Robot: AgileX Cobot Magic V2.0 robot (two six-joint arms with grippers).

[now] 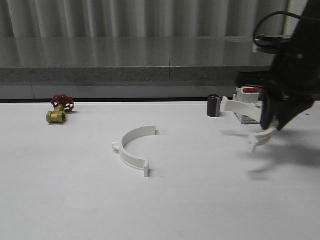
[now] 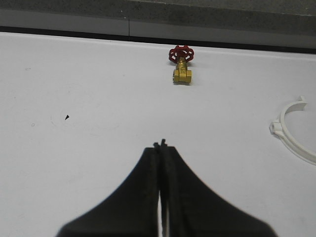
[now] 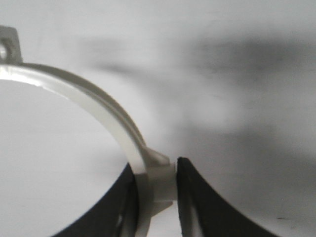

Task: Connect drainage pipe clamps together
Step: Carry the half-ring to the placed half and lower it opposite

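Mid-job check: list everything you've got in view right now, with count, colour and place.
Drainage pipe clamps: two, white. One half-ring lies on the table near the middle; the other half-ring is held above the table at the right.
Valve: one, brass body with red handwheel, far left of the table.
Small cylinder: one, dark, standing at the back right.
Boxy part: one, white with red top, behind the held half-ring.
Table: one, white.
Left gripper: black, jaws closed, empty, over bare table.
Right gripper: black, jaws clamped on the held half-ring.
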